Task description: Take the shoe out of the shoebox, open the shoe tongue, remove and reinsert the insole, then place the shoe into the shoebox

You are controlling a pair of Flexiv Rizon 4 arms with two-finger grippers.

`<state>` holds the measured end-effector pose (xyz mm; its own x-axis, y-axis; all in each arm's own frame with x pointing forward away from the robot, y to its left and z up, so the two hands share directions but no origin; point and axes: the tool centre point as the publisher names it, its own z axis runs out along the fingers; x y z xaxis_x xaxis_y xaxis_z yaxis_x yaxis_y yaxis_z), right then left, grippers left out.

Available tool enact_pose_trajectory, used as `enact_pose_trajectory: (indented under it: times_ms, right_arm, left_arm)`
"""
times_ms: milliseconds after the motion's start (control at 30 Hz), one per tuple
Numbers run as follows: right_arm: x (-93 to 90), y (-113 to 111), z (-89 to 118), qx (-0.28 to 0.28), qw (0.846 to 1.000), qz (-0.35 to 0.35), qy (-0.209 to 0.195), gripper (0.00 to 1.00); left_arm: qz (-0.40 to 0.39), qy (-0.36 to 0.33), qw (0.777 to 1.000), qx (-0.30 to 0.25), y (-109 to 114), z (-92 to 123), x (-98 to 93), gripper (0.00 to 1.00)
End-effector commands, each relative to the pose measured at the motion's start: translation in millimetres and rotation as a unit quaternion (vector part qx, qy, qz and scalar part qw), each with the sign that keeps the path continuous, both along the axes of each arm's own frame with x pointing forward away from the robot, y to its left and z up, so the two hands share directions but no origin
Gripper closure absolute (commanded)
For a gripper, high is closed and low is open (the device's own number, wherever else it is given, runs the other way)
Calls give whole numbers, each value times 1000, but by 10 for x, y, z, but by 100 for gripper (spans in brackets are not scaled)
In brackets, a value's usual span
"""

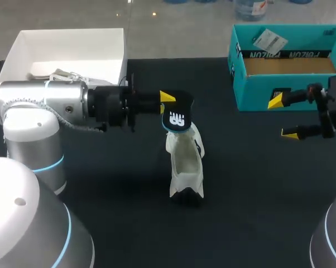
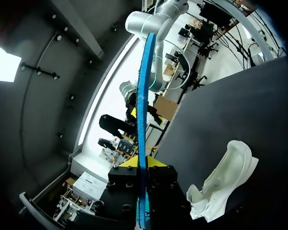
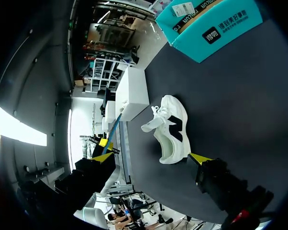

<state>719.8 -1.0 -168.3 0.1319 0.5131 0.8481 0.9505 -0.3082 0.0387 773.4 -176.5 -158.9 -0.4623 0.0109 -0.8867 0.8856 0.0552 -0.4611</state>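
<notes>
In the head view, the shoe [image 1: 186, 167] stands on the table [image 1: 252, 212] at the centre of the frame. Directly above it in the frame is the insole [image 1: 177, 114], clamped on edge between the fingers of the left gripper [image 1: 168, 106], whose arm comes in from the left. A box [image 1: 67, 50] sits in the upper left, behind that arm. The shoebox [image 1: 285, 84] sits in the upper right. The right gripper [image 1: 283, 116] is at the right edge, just below the shoebox and well apart from the shoe, its fingers spread with nothing between them.
</notes>
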Motion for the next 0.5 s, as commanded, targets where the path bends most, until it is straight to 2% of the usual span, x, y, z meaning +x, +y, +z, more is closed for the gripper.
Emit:
enact_pose_trajectory:
  times_ms: [33,500]
  right_arm:
    - [-6,6,-2,-1,1000,-1,1,0]
    - [-6,6,-2,-1,1000,-1,1,0]
  left_arm:
    - [0,8,1000,-6,72,-83,-224,100]
    - [-15,55,998,24,236,-547,-659,100]
